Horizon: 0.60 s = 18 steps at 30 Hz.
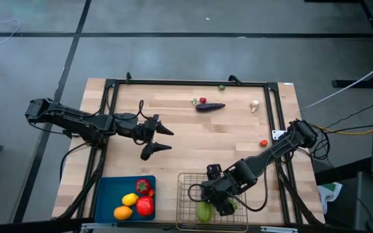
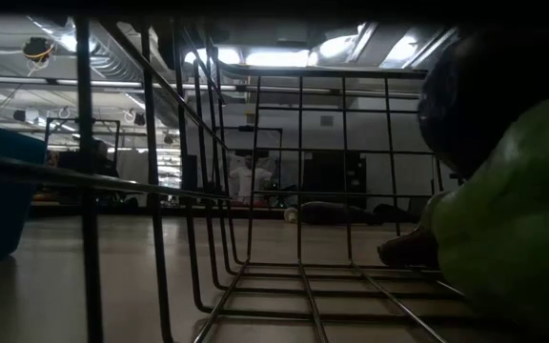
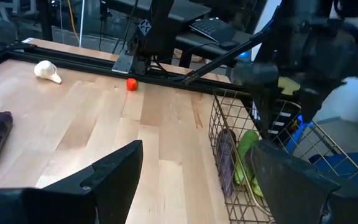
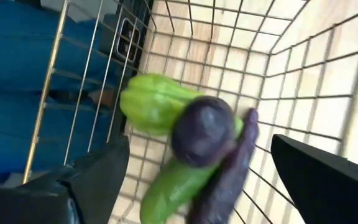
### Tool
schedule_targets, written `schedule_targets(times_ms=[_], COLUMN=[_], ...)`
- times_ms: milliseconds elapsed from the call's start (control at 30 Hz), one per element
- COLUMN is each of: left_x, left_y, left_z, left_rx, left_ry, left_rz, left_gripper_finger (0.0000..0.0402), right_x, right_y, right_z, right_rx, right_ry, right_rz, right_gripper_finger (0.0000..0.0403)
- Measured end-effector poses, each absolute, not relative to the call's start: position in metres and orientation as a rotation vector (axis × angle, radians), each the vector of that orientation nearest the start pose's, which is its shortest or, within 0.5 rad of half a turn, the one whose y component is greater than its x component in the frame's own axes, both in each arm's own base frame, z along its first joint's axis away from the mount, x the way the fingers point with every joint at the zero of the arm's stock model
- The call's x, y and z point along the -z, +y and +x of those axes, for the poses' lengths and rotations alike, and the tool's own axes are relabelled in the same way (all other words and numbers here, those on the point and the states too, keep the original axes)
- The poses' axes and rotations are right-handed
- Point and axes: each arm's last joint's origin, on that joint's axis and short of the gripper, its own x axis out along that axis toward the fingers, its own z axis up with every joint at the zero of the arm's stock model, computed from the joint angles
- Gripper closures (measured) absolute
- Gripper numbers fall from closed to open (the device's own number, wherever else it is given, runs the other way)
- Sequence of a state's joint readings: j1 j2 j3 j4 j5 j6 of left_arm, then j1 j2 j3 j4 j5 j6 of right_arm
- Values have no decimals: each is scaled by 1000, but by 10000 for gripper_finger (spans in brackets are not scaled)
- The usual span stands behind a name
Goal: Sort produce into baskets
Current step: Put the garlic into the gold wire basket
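Now the right gripper (image 4: pixel 197 186) hangs wide open over the wire basket (image 1: pixel 185 194), holding nothing.
Left gripper (image 1: pixel 164 138) waits spread, empty; the eggplant (image 1: pixel 210 107) mid-table looks light, smooth, slippery: grip its middle.

My bare metal wire basket (image 4: pixel 241 56): green pepper (image 4: pixel 154 102), green cucumber (image 4: pixel 166 190), dark purple eggplants (image 4: pixel 202 130). Blue tray (image 1: pixel 109 197) at nine o'clock: yellow lemon (image 1: pixel 129 199), orange (image 1: pixel 122 212), red fruit (image 1: pixel 145 206).
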State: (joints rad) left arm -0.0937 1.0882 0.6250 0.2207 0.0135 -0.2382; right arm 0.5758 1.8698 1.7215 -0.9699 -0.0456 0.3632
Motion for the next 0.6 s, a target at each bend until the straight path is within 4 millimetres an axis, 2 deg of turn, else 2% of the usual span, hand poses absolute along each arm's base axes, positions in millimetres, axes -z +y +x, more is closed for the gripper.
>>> schedule_targets(times_ms=[100, 233, 467, 600], left_x=[-258, -258, -258, -258], left_y=[-23, -23, -23, -23], left_z=[236, 236, 236, 236], left_rx=[77, 78, 78, 78], left_ry=[254, 254, 254, 254], left_rz=[-227, -218, -215, -216], left_gripper_finger=[105, 105, 105, 105], right_x=[-305, -331, -363, -367], right_y=[209, 189, 134, 93], right_z=[321, 308, 283, 270], right_rx=[-330, -267, -171, -71], right_ry=[1202, 1185, 1230, 1217], right_rz=[-25, -66, -84, -103], right_gripper_finger=[13, 13, 13, 13])
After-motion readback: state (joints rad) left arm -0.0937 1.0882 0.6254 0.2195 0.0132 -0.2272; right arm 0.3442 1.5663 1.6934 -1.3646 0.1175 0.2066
